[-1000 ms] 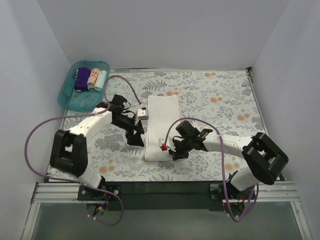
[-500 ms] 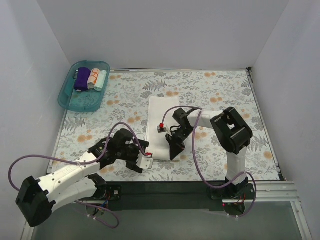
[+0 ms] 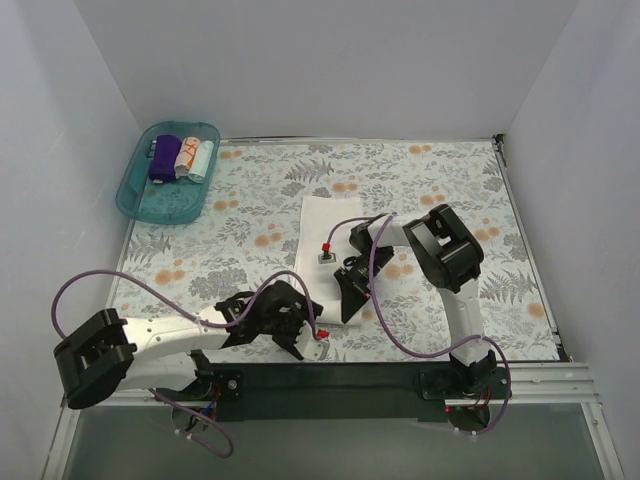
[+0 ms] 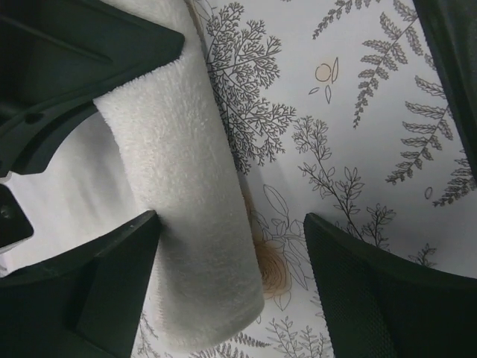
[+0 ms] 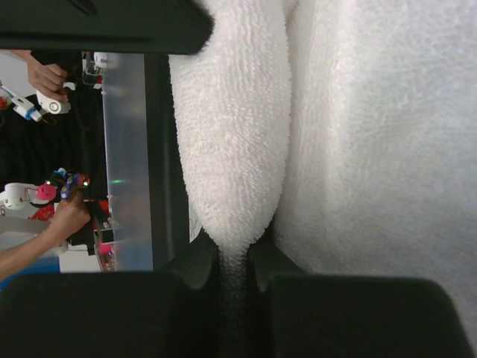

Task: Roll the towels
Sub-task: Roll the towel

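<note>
White towel (image 3: 327, 235) lies lengthwise mid sheet (image 3: 430, 190), flat at far end, near end wound into a roll (image 4: 186, 216) toward sheet's near edge. R gripper (image 5: 235, 257) sits on the roll's right part, jaws nearly closed w/ a fold of the white terry pinched between them. L gripper (image 4: 231, 224) is low over sheet's near edge at the roll's left end, jaws wide; the roll touches one finger (image 4: 112, 283), other finger apart from it, nothing held. Tray (image 3: 150, 205) at sheet's far-left corner holds 3 small rolls side by side: purple towel (image 3: 165, 157), white-orange towel (image 3: 185, 155), pale towel (image 3: 203, 158).
</note>
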You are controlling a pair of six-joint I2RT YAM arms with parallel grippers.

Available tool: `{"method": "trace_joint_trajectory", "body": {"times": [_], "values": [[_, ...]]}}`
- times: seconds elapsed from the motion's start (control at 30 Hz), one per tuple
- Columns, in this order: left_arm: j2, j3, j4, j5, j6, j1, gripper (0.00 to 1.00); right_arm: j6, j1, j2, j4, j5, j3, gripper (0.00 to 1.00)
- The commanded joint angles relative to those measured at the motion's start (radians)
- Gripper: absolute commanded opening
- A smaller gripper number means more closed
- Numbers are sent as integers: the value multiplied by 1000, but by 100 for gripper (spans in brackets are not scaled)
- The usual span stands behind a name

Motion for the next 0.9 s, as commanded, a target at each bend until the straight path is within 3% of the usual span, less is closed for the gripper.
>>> {"method": "trace_joint_trajectory", "body": {"times": [0.0, 0.07, 0.1, 0.17, 0.2, 0.23, 0.3, 0.33, 0.4, 0.47, 0.7, 0.87], "values": [[64, 4, 103, -18, 17, -10, 70, -67, -10, 43, -26, 92, 12, 1], [125, 30, 89, -13, 9, -9, 61, -72, -11, 35, -25, 95, 9, 1], [144, 44, 75, -15, 3, -9, 52, -74, -13, 31, -23, 97, 3, 2], [199, 70, 7, 8, -22, -9, 40, -70, -14, 8, -23, 115, 0, 10], [214, 97, -19, 17, -34, -9, 28, -63, -23, -14, -20, 119, -2, 14], [225, 111, -47, 36, -40, -7, 23, -58, -29, -28, -20, 127, 0, 24], [247, 142, -125, 78, -52, -9, 13, -46, -60, -78, -14, 161, 3, 34], [250, 151, -147, 91, -57, -7, 6, -31, -74, -98, -8, 173, 9, 49], [254, 171, -219, 123, -62, -6, 4, -23, -126, -172, 1, 208, 18, 68], [273, 209, -303, 163, -57, -4, 3, -15, -164, -227, 12, 245, 33, 81], [430, 399, -541, 361, -77, 77, 3, -12, -301, -555, 82, 342, -19, 79], [674, 594, -736, 566, -65, 172, 3, -14, -301, -747, 135, 383, -154, 74]]}}
